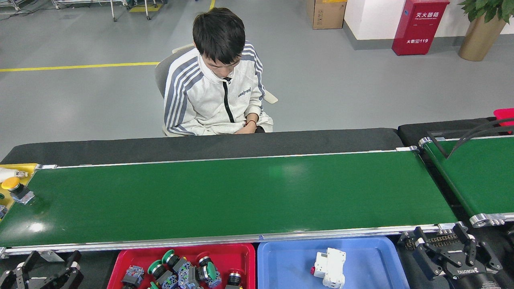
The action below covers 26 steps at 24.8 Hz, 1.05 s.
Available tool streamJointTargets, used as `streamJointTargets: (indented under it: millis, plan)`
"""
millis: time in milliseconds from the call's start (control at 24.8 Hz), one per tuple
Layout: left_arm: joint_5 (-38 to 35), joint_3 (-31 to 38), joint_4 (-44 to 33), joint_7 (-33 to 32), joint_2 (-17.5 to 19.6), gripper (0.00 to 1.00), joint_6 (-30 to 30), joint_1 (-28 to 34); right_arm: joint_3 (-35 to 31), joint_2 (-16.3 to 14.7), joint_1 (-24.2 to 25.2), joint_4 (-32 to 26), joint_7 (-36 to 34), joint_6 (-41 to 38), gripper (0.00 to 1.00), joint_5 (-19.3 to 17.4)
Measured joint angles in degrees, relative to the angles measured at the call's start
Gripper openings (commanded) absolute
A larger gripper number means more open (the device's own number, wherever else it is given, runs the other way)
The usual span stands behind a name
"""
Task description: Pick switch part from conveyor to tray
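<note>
Long flat dark-green conveyor belt with silver aluminium side rails (241, 196) spans the middle of the frame, mostly bare. Yellow-capped push-button switch part with a grey-blue contact block (16, 190) sits at the far left end of the belt, at the left frame edge, just beside a yellow tray (18, 167) at the left edge of the frame. Left end effector (42, 271), black, lower left corner, below the belt's near rail, fingers spread apart, holding nothing. Right end effector (449, 247), black, lower right, just past the belt's right end, fingers also spread, empty. Red plastic tray (237, 251) at bottom centre-left holds a heap of green-capped and black switch parts (180, 271). Blue plastic tray (281, 261) touching it on the right holds one white circuit-breaker block (330, 267). Second shorter green belt with a black guide bar (478, 172) at right edge. Person in a white striped jacket (217, 92) sits behind the belt, upper centre. Red fire-extinguisher cabinet (419, 26) upper right.
</note>
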Motion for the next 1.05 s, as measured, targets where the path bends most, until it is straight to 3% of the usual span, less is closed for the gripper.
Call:
streamJointTargets:
  millis: [767, 1050]
  plan:
    - [0.0, 0.6, 0.0, 0.8, 0.1, 0.99, 1.6, 1.7, 0.0, 0.0, 0.1, 1.2, -0.2, 0.5, 0.99, 1.3]
    - [0.0, 0.7, 0.0, 0.8, 0.1, 0.99, 1.6, 1.7, 0.2, 0.0, -3.8, 5.2, -0.3, 0.5, 0.99, 1.4]
